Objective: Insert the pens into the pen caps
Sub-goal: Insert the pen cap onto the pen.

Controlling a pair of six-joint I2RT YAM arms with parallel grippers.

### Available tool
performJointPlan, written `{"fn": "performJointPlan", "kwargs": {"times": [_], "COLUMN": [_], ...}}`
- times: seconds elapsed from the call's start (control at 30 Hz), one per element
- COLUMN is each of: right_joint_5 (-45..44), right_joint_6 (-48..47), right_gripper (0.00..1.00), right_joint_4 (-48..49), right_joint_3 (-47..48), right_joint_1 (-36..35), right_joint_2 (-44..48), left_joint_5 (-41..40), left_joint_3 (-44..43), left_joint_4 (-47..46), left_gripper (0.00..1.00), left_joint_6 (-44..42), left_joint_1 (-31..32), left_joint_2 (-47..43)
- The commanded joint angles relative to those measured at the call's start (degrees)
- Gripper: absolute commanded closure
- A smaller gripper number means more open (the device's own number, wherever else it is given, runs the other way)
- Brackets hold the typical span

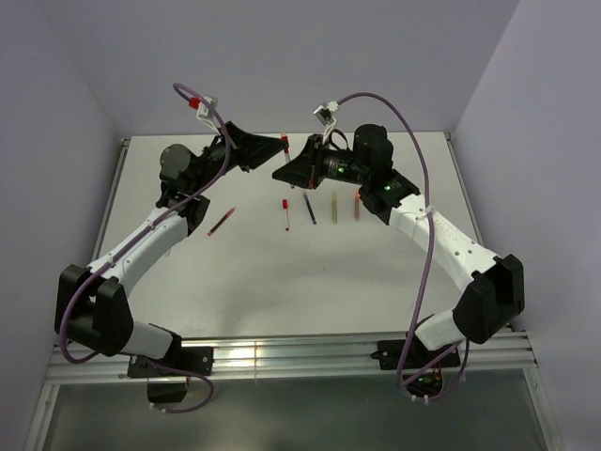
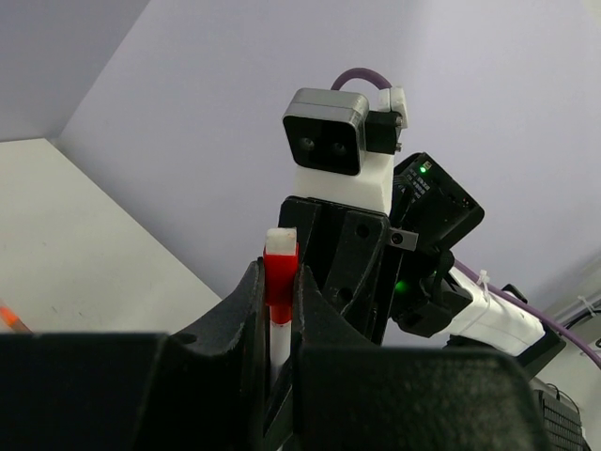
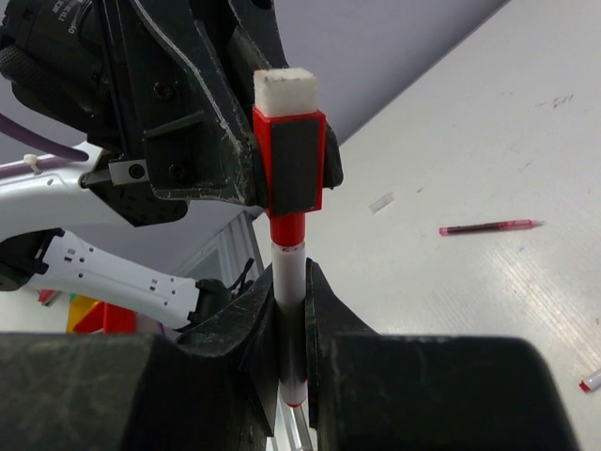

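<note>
The left gripper (image 2: 280, 268) is closed tight on a red pen cap (image 3: 289, 160), which stands pinched between its fingertips with a white end poking past them. The right gripper (image 3: 289, 291) is closed on the white pen (image 3: 288, 268) just under that cap, barrel upright between its fingers. Loose pens (image 1: 309, 209) lie on the table (image 1: 282, 282) beneath both sets of fingers.

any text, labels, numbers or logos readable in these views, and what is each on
White print on the left arm's black housing, right wrist view: cut off at the frame edge, too blurred to read.
Red pen cap in the left gripper: no marking.
Pen in the right gripper: no marking.
Table: no words.
No other text shows in any view.
</note>
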State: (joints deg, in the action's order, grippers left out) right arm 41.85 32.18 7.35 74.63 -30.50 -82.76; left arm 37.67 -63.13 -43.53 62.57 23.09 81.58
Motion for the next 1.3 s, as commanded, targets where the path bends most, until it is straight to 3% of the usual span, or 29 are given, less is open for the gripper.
{"fn": "performJointPlan", "kwargs": {"times": [0.0,0.33,0.63,0.9,1.27], "right_joint_5": [-4.3,-6.9,-13.7,-19.4,-28.5], "right_joint_6": [0.2,-1.7,-8.1,-10.9,-14.6], "right_gripper": [1.0,1.0,1.0,1.0,1.0], "right_joint_4": [6.1,7.4,1.8,-1.5,-5.2], "right_joint_3": [-0.4,-2.1,0.2,4.5,9.5], "right_joint_1": [0.6,0.6,0.6,0.4,-0.8], "right_joint_2": [3.3,4.6,6.6,6.6,5.3], "left_joint_5": [3.7,4.1,0.6,-12.5,-27.9], "left_joint_3": [2.5,3.8,3.5,2.4,0.2], "left_joint_4": [-2.3,3.3,15.8,25.2,30.4], "left_gripper": [1.0,1.0,1.0,1.0,1.0], "left_joint_6": [-0.9,-7.2,-17.6,-24.2,-24.6], "left_joint_1": [2.0,5.6,10.3,16.4,23.0], "left_joint_2": [-3.7,-7.8,-10.4,-10.7,-9.0]}}
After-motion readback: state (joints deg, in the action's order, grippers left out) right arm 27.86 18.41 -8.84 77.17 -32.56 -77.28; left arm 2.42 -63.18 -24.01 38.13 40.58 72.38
